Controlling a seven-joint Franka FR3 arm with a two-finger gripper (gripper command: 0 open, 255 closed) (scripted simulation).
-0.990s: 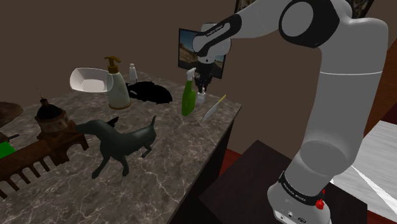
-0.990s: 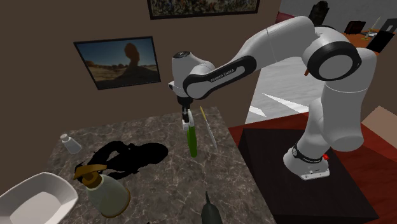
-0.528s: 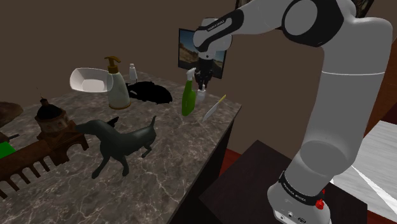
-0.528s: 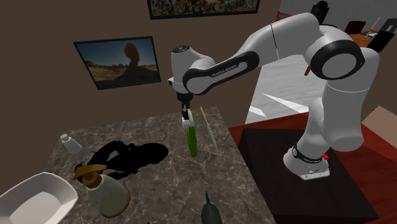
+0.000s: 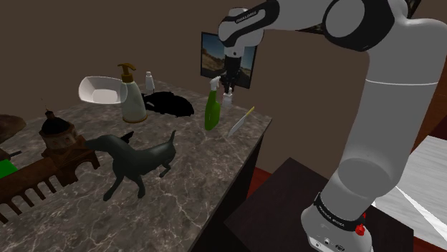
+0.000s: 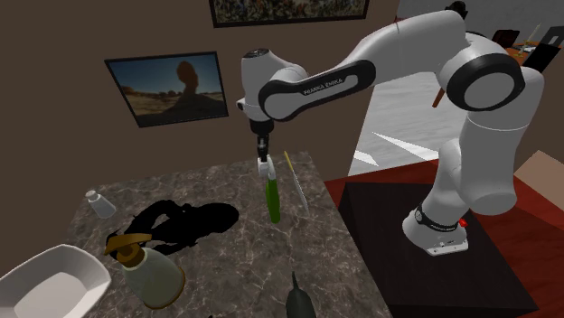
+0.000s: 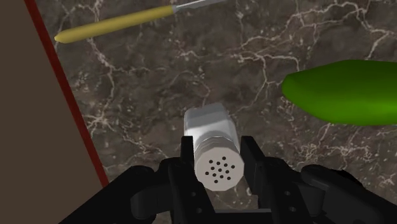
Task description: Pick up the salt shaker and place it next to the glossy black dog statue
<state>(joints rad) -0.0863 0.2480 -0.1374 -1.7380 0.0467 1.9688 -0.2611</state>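
1. The salt shaker [image 7: 212,124] is pale silver-white, and its round cap is dotted with small dark holes.
2. The gripper [image 7: 218,153] is all black.
3. The arm [image 5: 387,107] is white with dark joints.
4. The countertop [image 7: 159,102] is dark brown-grey marble with thin white veins.
5. The dog statue [image 5: 140,161] is glossy blackish grey.
6. The spray bottle [image 5: 210,113] is bright green.
7. The utensil handle [image 7: 114,24] is mustard yellow.
8. The bowl [image 5: 89,89] is white.
9. The soap dispenser [image 5: 133,99] is cream with a brass-coloured pump.

Counted on the counter – salt shaker [image 7: 215,149]: 1 | dog statue [image 5: 140,161]: 1 | green spray bottle [image 5: 211,109]: 1 | pump dispenser [image 5: 133,99]: 1 | white bowl [image 5: 100,91]: 1 | yellow-handled knife [image 7: 121,22]: 1 | framed pictures [image 6: 172,86] seen on the far wall: 2
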